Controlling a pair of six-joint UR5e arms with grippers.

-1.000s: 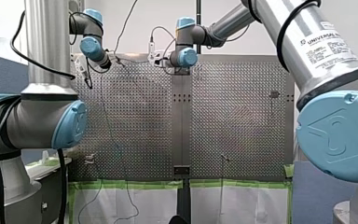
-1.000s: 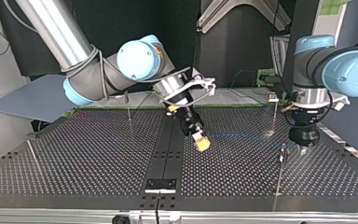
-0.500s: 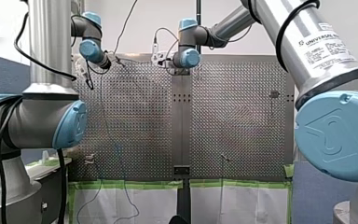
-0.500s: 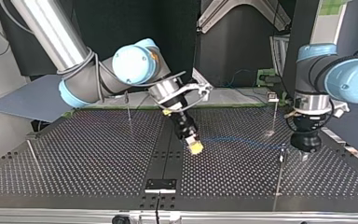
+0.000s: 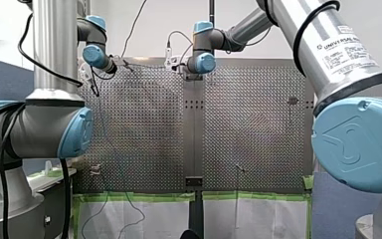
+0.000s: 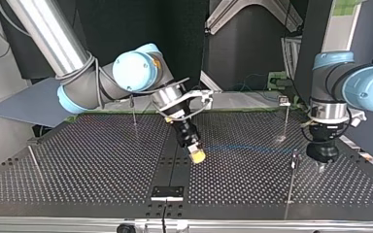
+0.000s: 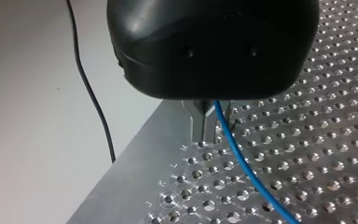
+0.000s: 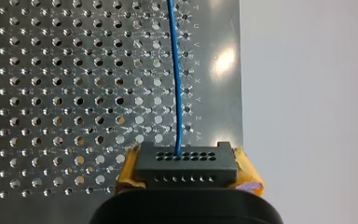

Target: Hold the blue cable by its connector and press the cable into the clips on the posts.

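My right gripper (image 6: 195, 154) is clamping the black rectangular connector (image 8: 186, 163) in yellow-padded fingers (image 8: 126, 171). The thin blue cable (image 8: 177, 84) is stretching across the perforated metal bench (image 6: 102, 165) to my left gripper (image 7: 204, 136), which is pinching it beside a thin metal post (image 6: 292, 182).

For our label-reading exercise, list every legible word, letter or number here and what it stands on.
"UNIVERSAL": label on my right arm; the rest blurred.
"J K L": table edge, left wrist view.
"T U V W X Y Z": table edge, right wrist view.
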